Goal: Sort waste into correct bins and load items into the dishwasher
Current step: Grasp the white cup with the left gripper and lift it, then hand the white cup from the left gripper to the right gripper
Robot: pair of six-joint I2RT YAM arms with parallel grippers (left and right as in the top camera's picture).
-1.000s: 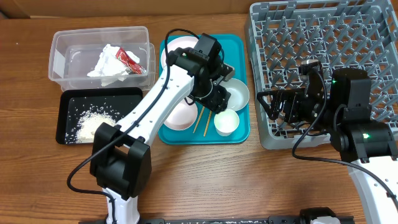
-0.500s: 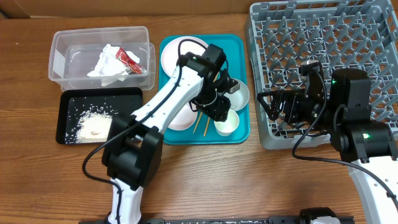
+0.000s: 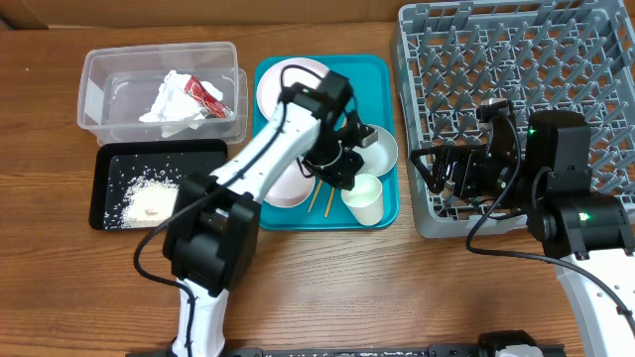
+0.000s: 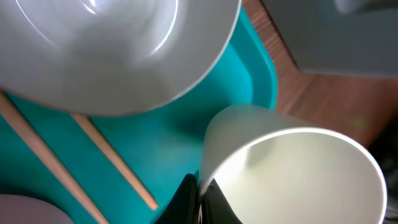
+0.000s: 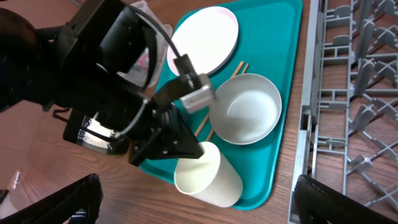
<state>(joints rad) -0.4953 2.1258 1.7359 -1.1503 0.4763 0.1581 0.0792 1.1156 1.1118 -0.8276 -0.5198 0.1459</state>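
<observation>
clear tub (image 3: 91, 97) 1 | black tray (image 3: 99, 188) 1 | teal tray (image 3: 382, 74) 1 | dish rack (image 3: 516, 50) 1 | plates and bowls (image 3: 293, 79) (image 3: 286, 190) (image 3: 382, 149) 3 | cup (image 3: 365, 198) 1 | chopsticks (image 3: 319, 200) 2 | red wrapper (image 3: 206, 94) 1 | napkin (image 3: 169, 107) 1 | rice heap (image 3: 149, 198) 1

White links (image 3: 263, 154), black joints (image 3: 208, 258), black left hand (image 3: 346, 181), looping cables (image 3: 467, 238), green lights (image 3: 584, 215)

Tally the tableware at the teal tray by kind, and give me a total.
plates or bowls: 3 (white back dish, pink dish, white bowl)
cup: 1
chopsticks: 2
total: 6
</observation>
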